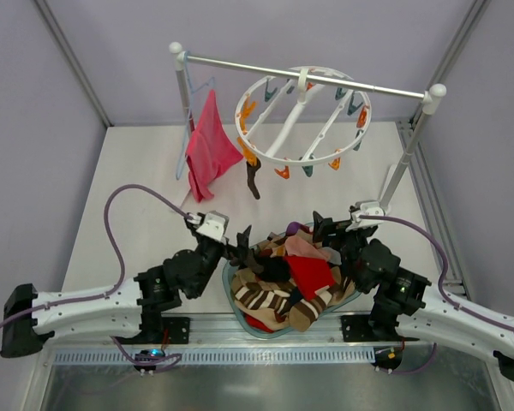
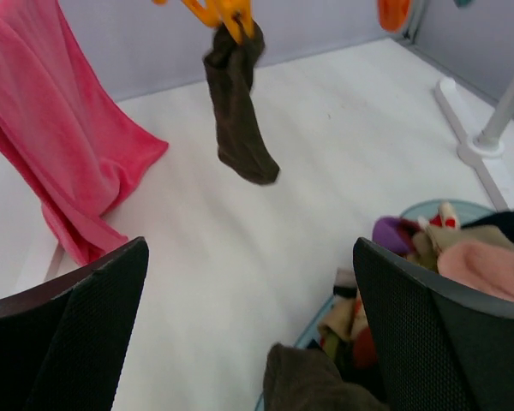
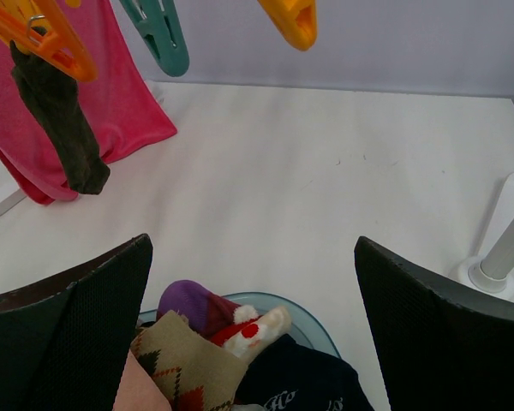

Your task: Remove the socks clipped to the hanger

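Observation:
The white round hanger (image 1: 301,120) hangs from the rail, with orange and teal clips around its ring. One dark brown sock (image 1: 253,178) hangs from an orange clip at its near left; it also shows in the left wrist view (image 2: 240,111) and in the right wrist view (image 3: 60,120). My left gripper (image 1: 240,244) is open at the left rim of a teal bowl (image 1: 230,294). Another dark brown sock (image 2: 317,381) lies loose in the bowl, below the gripper. My right gripper (image 1: 325,231) is open and empty over the bowl's far right side.
The bowl holds a heap of several socks (image 1: 291,278), among them red, striped brown, purple and navy ones. A pink cloth (image 1: 210,145) hangs on a light-blue wire hanger (image 1: 188,128) at the rail's left. The rail's white posts (image 1: 403,167) stand at both ends.

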Tool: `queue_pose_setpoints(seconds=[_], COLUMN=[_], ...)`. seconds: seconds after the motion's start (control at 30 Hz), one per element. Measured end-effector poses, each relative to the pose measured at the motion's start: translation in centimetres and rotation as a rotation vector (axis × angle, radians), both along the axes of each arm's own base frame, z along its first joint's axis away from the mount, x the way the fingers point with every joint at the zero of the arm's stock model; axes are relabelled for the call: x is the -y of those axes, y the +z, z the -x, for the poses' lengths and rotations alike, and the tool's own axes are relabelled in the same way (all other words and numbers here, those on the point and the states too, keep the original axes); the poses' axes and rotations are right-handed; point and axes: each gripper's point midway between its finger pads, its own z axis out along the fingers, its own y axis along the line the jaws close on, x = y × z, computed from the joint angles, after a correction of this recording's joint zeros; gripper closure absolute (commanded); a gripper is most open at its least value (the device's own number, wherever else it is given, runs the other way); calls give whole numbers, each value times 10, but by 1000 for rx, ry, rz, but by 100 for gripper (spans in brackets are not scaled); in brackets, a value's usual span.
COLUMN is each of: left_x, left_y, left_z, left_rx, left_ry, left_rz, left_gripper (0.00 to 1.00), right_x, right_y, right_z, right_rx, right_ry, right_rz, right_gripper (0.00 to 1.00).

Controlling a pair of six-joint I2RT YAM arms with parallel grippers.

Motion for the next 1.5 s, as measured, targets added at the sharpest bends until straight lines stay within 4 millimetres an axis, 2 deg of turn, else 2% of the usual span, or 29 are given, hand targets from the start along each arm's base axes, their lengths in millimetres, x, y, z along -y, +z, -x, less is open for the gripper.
queue_pose_setpoints(seconds=[0.13,0.2,0.23,0.33,0.43,0.53,0.73,0.87,0.93,0.97,1.07,1.1,1.17,1.2,1.27,1.33,1.5], left_x=[-14,-16,-14,10,34,51,56,62,67,70,77,79,80,80,80,79,71], left_y=[20,23,20,6,-10,-17,-13,-21,-30,-35,-45,-46,-46,-46,-44,-43,-43], left_z=[-37,-58,-65,-82,-92,-98,-112,-122,-125,-127,-131,-132,-132,-131,-130,-127,-113], left_rx=[-5,-18,-29,-75,-120,-139,-125,-124,-131,-136,-135,-132,-121,-114,-99,-88,-68], left_ry=[48,63,62,13,-44,-92,-113,-115,-122,-125,-134,-138,-146,-150,-155,-159,-170], left_rz=[83,105,105,84,46,48,114,126,122,117,119,124,139,148,157,163,171], left_gripper=[0,1,0,0,0,0,0,1,15,26,43,56,70,83,95,99,100], right_x=[0,0,0,0,0,0,0,-1,-1,-1,-1,-2,-2,-3,-4,-6,-17], right_y=[0,-1,-1,-3,-3,-3,-3,-3,-3,-2,-2,-2,-2,-3,-3,-4,-8], right_z=[0,0,0,0,0,0,0,0,-1,-1,-1,-1,-2,-2,-3,-4,-8], right_rx=[0,-1,-1,-1,-1,-1,-1,1,2,3,4,5,5,5,5,4,-1], right_ry=[1,1,2,2,1,0,1,1,0,0,0,-1,-1,-1,0,4,23], right_rz=[0,2,2,3,3,4,4,3,1,-1,-2,-2,2,5,10,19,58], right_gripper=[0,0,0,0,0,0,0,0,0,0,0,0,0,0,0,0,0])
